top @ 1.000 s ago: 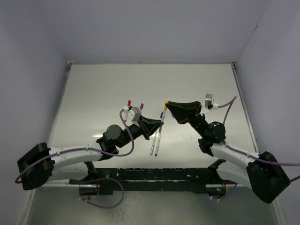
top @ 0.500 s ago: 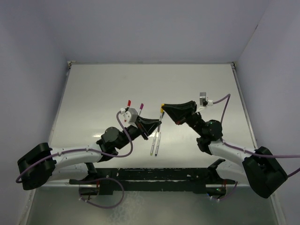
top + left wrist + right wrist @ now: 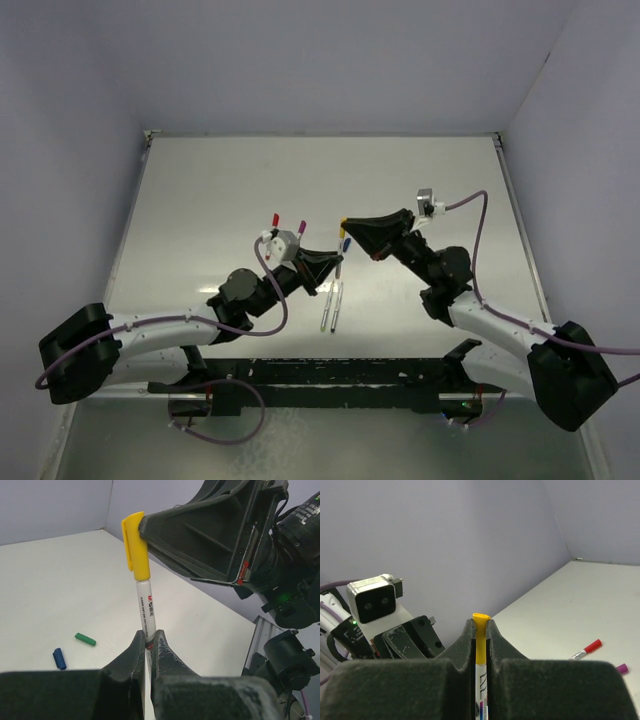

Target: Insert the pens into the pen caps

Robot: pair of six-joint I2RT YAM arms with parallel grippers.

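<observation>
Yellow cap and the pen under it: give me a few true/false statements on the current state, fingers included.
1. The left fingers are shut on the white barrel of the pen. True.
2. The yellow cap lies loose on the table. False: it sits on the pen's top end, off the table.
3. A blue cap and a green cap lie on the table, on no pen. True.
4. The right fingers are wide open and clear of everything. False: they are shut on the yellow cap.
5. In the top view, two pens lie side by side on the table. True.
</observation>
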